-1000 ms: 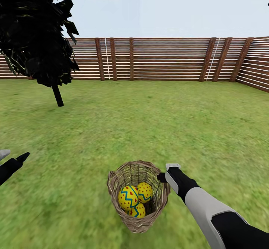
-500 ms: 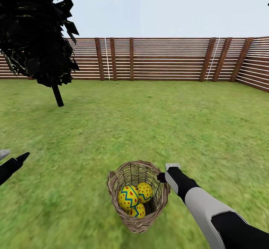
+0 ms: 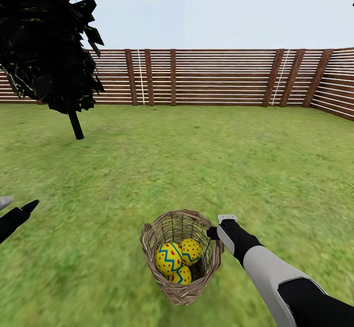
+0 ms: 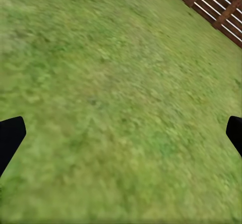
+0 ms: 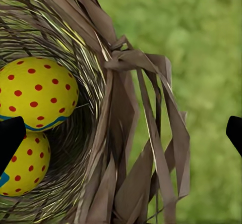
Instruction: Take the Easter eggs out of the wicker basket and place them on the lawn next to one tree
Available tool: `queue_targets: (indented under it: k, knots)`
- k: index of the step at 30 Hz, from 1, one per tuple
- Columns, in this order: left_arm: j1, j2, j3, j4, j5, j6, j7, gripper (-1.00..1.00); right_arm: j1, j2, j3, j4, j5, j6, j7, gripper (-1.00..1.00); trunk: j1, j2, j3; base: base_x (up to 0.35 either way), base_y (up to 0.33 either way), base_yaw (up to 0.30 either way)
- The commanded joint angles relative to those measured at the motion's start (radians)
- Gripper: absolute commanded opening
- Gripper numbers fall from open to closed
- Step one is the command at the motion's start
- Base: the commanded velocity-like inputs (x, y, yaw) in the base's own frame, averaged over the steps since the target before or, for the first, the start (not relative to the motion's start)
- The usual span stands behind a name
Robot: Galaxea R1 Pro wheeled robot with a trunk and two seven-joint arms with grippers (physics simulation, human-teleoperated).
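The wicker basket (image 3: 169, 290) stands on the lawn (image 3: 206, 165) close in front of me. Three yellow Easter eggs lie inside it: one with a blue zigzag (image 3: 169, 258), one dotted red (image 3: 191, 251), one beneath them (image 3: 182, 276). My right gripper (image 3: 213, 232) sits at the basket's right rim, open. In the right wrist view its fingers (image 5: 10, 139) straddle the braided rim (image 5: 136, 133), with two eggs (image 5: 38, 93) inside the weave. At the far left, my left gripper (image 3: 18, 204) hangs open over bare grass (image 4: 121, 98). The tree of the task is in view at the back left.
A black-trunked tree (image 3: 76, 124) with near-black foliage stands at the back left. A brown slat fence (image 3: 221, 76) closes the garden behind and to the right. Open grass stretches between the basket and the fence.
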Motion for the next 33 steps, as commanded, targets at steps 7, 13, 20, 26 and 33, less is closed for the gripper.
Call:
queue_targets:
  k: [7,13,20,26,33]
  knots:
    - [-0.001,0.000,0.000,-0.001,0.011,0.004,0.009,1.00,0.000,0.000,0.008,0.005,-0.010,0.004,-0.007,1.00,0.000,0.000,-0.001,0.000,0.000,0.000]
    - [0.000,0.000,0.000,-0.001,0.011,0.004,0.009,1.00,0.000,0.000,0.008,0.006,-0.009,0.004,-0.007,1.00,0.015,-0.028,-0.014,0.000,0.000,0.000]
    - [-0.001,0.000,0.000,-0.001,0.011,0.004,0.009,1.00,0.000,-0.001,0.008,0.006,-0.009,0.004,-0.007,1.00,0.019,-0.035,-0.017,0.000,0.000,0.000]
    - [-0.001,0.000,0.000,-0.001,0.011,0.004,0.009,1.00,0.000,-0.002,0.008,0.008,-0.010,0.004,-0.005,1.00,0.019,-0.035,-0.017,0.000,0.000,0.000]
    - [-0.001,0.000,0.000,-0.001,0.011,0.004,0.009,1.00,0.000,-0.003,0.008,0.012,-0.010,0.004,-0.005,1.00,0.019,-0.035,-0.017,0.000,0.000,0.000]
